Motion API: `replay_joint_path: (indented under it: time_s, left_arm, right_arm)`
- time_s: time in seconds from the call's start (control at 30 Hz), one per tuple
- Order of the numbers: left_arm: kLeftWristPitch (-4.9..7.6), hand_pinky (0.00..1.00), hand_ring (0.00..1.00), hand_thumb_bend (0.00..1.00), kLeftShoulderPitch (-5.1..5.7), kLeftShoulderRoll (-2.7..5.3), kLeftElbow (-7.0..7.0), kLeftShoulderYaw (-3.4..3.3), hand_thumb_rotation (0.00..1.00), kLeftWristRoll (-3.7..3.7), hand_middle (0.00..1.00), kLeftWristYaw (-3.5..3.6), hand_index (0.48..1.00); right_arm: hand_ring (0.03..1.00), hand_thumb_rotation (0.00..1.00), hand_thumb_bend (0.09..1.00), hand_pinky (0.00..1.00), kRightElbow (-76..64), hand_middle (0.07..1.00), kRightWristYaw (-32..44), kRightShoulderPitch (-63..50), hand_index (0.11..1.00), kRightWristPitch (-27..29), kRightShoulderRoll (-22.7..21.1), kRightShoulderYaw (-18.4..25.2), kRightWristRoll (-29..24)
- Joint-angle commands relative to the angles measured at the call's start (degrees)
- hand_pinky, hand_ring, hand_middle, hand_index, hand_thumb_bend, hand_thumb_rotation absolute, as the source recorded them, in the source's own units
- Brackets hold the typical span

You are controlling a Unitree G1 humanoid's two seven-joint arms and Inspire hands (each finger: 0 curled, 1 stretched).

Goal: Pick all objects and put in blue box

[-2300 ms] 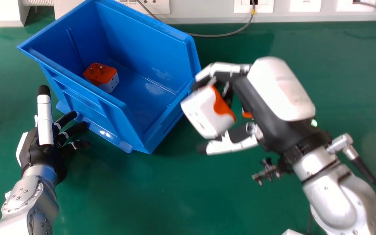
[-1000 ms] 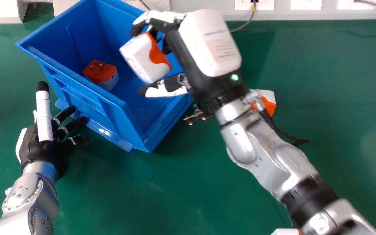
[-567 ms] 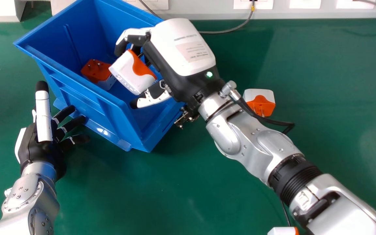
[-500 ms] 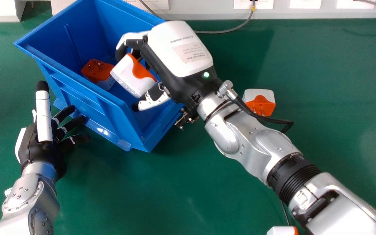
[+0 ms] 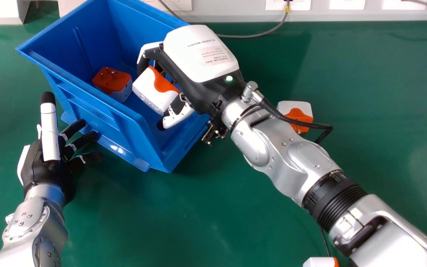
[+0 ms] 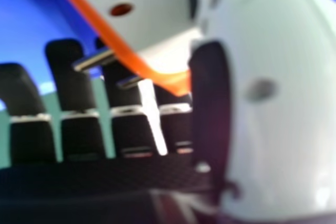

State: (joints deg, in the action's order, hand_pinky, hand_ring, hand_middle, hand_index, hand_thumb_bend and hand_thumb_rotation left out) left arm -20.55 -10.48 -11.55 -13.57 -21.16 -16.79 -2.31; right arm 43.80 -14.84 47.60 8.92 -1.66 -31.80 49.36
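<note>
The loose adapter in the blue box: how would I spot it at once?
Find the blue box on the green table. Inside, toward the view's left, sits a white adapter with its orange face up and pins on top. No hand touches it, unlike its twin just to the right, gripped by the robot's right hand.

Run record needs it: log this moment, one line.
right hand: holding white-orange plug adapter over blue plastic box | inside: matching adapter | green table: two more

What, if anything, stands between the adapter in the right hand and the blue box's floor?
Nothing visible: the right hand holds the adapter over the box; the other adapter inside lies to its left, apparently not beneath it.
</note>
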Motion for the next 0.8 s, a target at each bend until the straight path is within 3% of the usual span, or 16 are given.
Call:
replay_joint_path:
  time_s: [0.0,0.17,0.23,0.43,0.6,0.77]
  left_arm:
    - [-1.56,0.64,0.73,0.85,1.11,0.66,-1.77,0.50,0.93,0.55,0.83,-0.22,0.887]
    - [-1.64,0.64,0.73,0.85,1.15,0.66,-1.65,0.73,0.93,0.66,0.83,-0.21,0.886]
    - [-1.64,0.64,0.73,0.85,1.34,0.63,-1.44,0.76,0.93,0.66,0.83,-0.14,0.886]
    - [-1.26,0.64,0.73,0.85,1.18,0.41,-2.10,0.78,0.93,0.77,0.83,0.09,0.886]
    - [-1.44,0.64,0.73,0.85,1.26,0.41,-1.87,0.81,0.93,0.73,0.83,0.21,0.886]
    - [-1.66,0.64,0.72,0.84,1.23,0.42,-1.75,0.70,0.93,0.72,0.83,0.01,0.884]
  right_arm:
    - [0.403,0.00,0.515,0.22,-3.0,0.496,0.8,0.2,0.484,-1.9,-0.1,-0.2,-0.1]
    - [0.411,0.00,0.515,0.23,-9.4,0.501,9.2,-0.9,0.485,-8.6,-1.3,-1.6,1.5]
    - [0.492,0.05,0.517,0.31,-11.2,0.591,10.9,-1.2,0.489,-10.2,-1.7,-2.0,1.8]
    - [0.559,0.08,0.519,0.38,-13.2,0.664,10.8,-1.9,0.491,-11.3,-2.0,-2.7,1.8]
    - [0.711,0.07,0.718,0.51,-13.2,0.804,10.3,-1.8,0.639,-12.0,-1.7,-3.0,1.9]
    - [0.802,0.08,0.816,0.58,-13.2,0.889,9.8,-1.8,0.724,-12.6,-1.5,-3.3,1.8]
